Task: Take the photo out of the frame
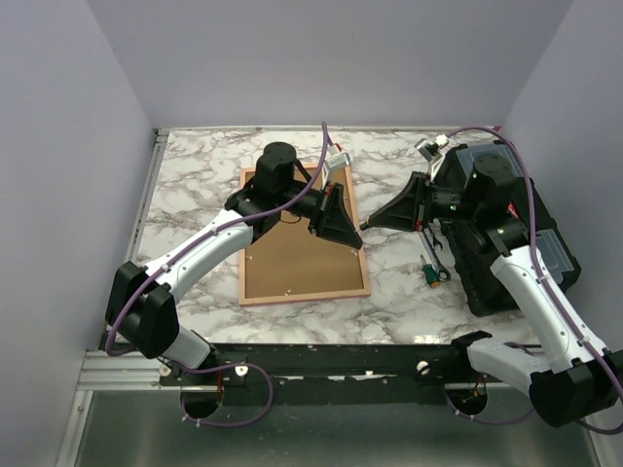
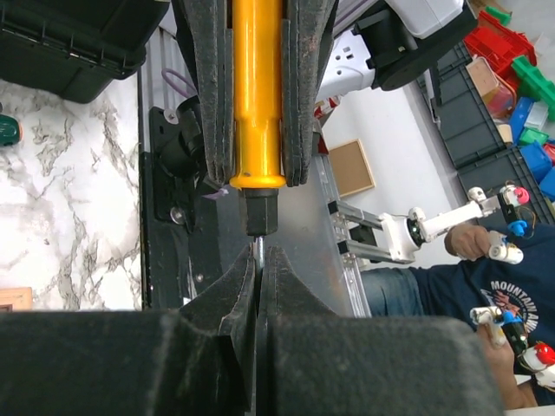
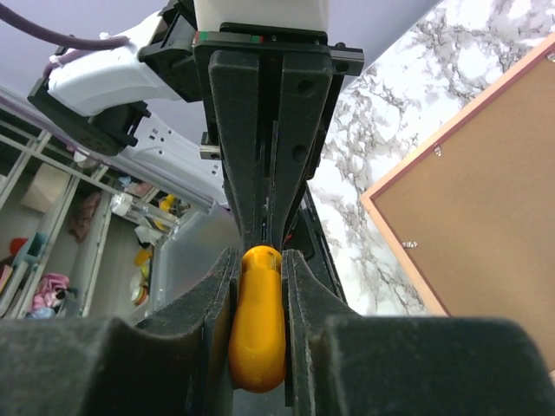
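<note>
The frame (image 1: 302,248) lies face down on the marble table, its brown back board up inside a thin pink rim; it also shows in the right wrist view (image 3: 486,191). The photo is hidden under the board. A screwdriver with a yellow handle (image 3: 258,334) is held in the air between both grippers, above the frame's right edge. My right gripper (image 3: 260,286) is shut on the handle (image 2: 257,95). My left gripper (image 2: 258,260) is shut on the thin metal shaft (image 2: 258,247). In the top view the left gripper (image 1: 348,232) and right gripper (image 1: 375,222) meet tip to tip.
A black toolbox (image 1: 511,243) stands shut at the right under the right arm. A green-handled tool (image 1: 428,272) and a wrench lie on the table by the toolbox. A small white camera (image 1: 338,161) sits on my left gripper. Walls close in the table on three sides.
</note>
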You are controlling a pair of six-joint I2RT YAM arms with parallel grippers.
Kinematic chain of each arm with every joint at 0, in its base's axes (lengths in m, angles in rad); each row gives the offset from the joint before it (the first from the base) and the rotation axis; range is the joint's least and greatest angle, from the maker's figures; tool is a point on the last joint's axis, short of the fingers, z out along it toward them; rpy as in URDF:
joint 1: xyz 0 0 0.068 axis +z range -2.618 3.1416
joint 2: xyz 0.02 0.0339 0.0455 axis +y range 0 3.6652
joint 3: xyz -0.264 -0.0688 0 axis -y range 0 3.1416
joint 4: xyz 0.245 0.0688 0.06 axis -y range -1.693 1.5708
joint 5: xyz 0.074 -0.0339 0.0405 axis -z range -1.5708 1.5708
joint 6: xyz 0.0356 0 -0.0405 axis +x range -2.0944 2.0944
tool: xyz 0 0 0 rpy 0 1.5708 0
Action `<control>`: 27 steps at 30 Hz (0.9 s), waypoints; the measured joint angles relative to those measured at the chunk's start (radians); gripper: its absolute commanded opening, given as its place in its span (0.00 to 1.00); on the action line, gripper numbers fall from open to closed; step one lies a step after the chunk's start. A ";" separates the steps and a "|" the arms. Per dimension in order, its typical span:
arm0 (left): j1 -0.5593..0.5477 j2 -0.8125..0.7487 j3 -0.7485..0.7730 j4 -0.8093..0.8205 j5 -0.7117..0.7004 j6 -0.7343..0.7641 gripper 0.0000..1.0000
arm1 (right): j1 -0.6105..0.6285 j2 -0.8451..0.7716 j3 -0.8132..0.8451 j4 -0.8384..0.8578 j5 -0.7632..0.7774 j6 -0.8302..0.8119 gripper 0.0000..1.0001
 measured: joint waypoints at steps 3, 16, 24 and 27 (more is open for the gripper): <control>0.001 0.000 0.002 -0.029 -0.006 0.027 0.46 | 0.000 -0.002 0.000 -0.022 0.034 -0.010 0.01; 0.195 -0.058 0.038 -0.355 -0.390 0.214 0.72 | 0.004 -0.015 0.014 -0.272 0.516 -0.118 0.01; 0.332 -0.094 0.013 -0.542 -0.880 0.258 0.65 | 0.228 0.012 -0.003 -0.352 1.003 -0.051 0.01; 0.433 -0.127 -0.080 -0.572 -0.905 0.259 0.63 | 0.353 0.070 -0.008 -0.359 1.135 -0.018 0.01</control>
